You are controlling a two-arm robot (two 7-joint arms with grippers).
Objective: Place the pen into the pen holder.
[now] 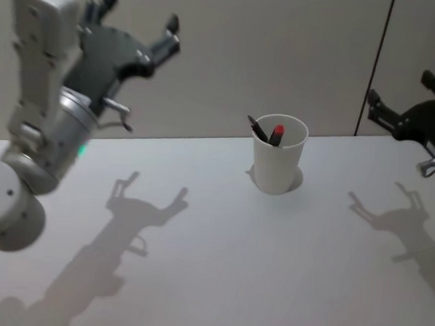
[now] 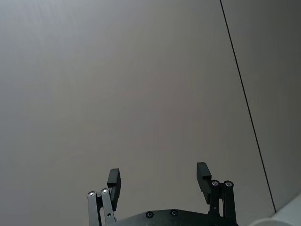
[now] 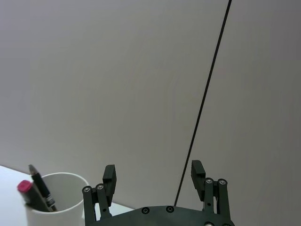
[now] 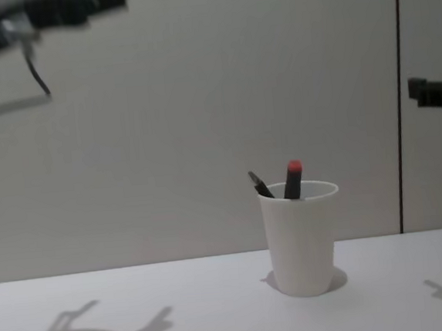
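Observation:
The pen holder point(image 1: 278, 162) is a white paper cup standing upright at the back of the table, near the wall. Two pens lean inside it: a black pen point(image 1: 258, 129) and a red-capped pen point(image 1: 277, 134). The chest view shows the pen holder point(image 4: 301, 236) with both pen tops above its rim. My left gripper point(image 1: 141, 16) hangs high at the far left, open and empty, well away from the cup. My right gripper point(image 1: 401, 92) hovers open and empty to the right of the cup. In the right wrist view the pen holder point(image 3: 56, 200) sits to the left of the open fingers point(image 3: 109, 176).
The white table point(image 1: 219, 265) is bare around the cup, with the arms' shadows on it. A grey wall with a dark vertical seam point(image 1: 376, 62) rises just behind the table. The left gripper point(image 2: 159, 181) faces that wall.

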